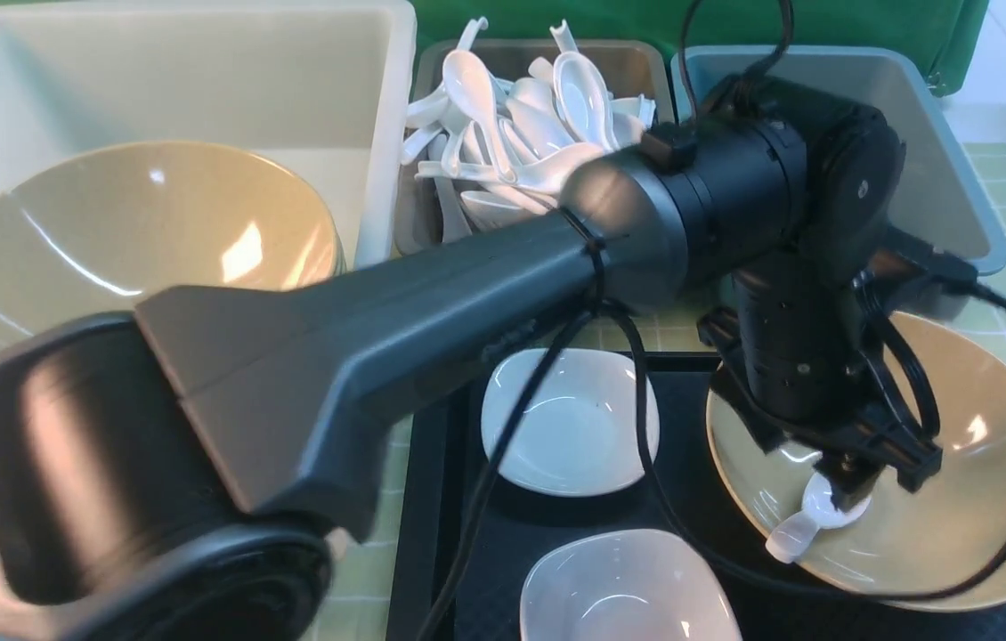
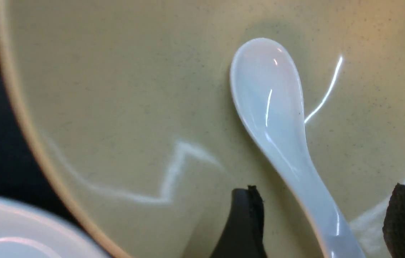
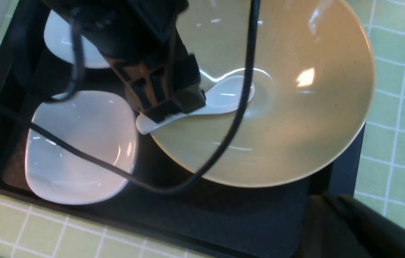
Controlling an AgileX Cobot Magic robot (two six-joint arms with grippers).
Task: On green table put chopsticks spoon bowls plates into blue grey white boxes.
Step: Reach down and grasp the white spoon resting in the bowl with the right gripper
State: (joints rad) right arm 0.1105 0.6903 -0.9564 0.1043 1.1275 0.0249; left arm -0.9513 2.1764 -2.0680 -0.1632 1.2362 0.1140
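A white spoon (image 1: pixel 810 521) lies in a beige bowl (image 1: pixel 957 499) on the black tray (image 1: pixel 432 499). My left gripper (image 1: pixel 850 485) reaches down into that bowl. In the left wrist view the spoon (image 2: pixel 270 104) runs between the black fingers (image 2: pixel 245 215) of the open left gripper (image 2: pixel 324 190), and neither pad touches its handle. From the right wrist view the spoon (image 3: pixel 224 98) pokes out from under the left gripper's body over the bowl (image 3: pixel 295 125). My right gripper (image 3: pixel 331 200) hovers shut and empty over the tray's corner. No chopsticks are in view.
Along the back stand a white box (image 1: pixel 200 71) with another beige bowl (image 1: pixel 138 240), a grey box (image 1: pixel 619 62) heaped with white spoons (image 1: pixel 530 116), and a blue box (image 1: pixel 939 133). Two white square dishes (image 1: pixel 570 427) (image 1: pixel 628 588) sit on the tray. The left arm's cable hangs over them.
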